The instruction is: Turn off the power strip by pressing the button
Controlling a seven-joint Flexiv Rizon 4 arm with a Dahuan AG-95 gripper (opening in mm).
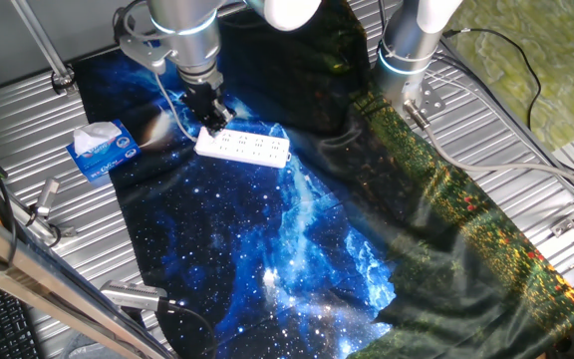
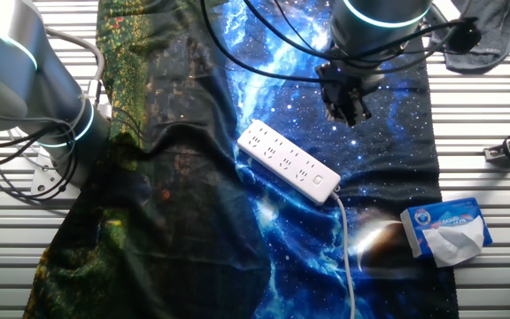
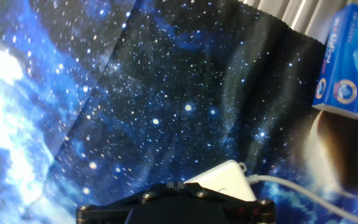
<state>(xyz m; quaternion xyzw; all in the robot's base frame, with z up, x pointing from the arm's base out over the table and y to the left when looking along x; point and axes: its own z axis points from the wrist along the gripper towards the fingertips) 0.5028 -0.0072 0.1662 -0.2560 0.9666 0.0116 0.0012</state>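
The white power strip (image 1: pixel 244 146) lies flat on the starry blue cloth (image 1: pixel 267 229), with its cord leaving the end near the tissue pack. It also shows in the other fixed view (image 2: pixel 289 160), where its button (image 2: pixel 319 181) sits at the cord end. My gripper (image 1: pixel 212 118) hangs above that cord end and appears well above the strip, also seen in the other fixed view (image 2: pixel 348 108). In the hand view the gripper (image 3: pixel 176 185) has its fingertips closed together on nothing. The strip's end (image 3: pixel 225 180) and cord (image 3: pixel 303 194) lie just right of them.
A blue-and-white tissue pack (image 1: pixel 103 150) stands on the cloth's edge beside the strip's cord end, and shows in the hand view (image 3: pixel 350 68). A second robot arm base (image 1: pixel 407 50) stands at the back. Metal clamps (image 1: pixel 43 214) sit on the ribbed table.
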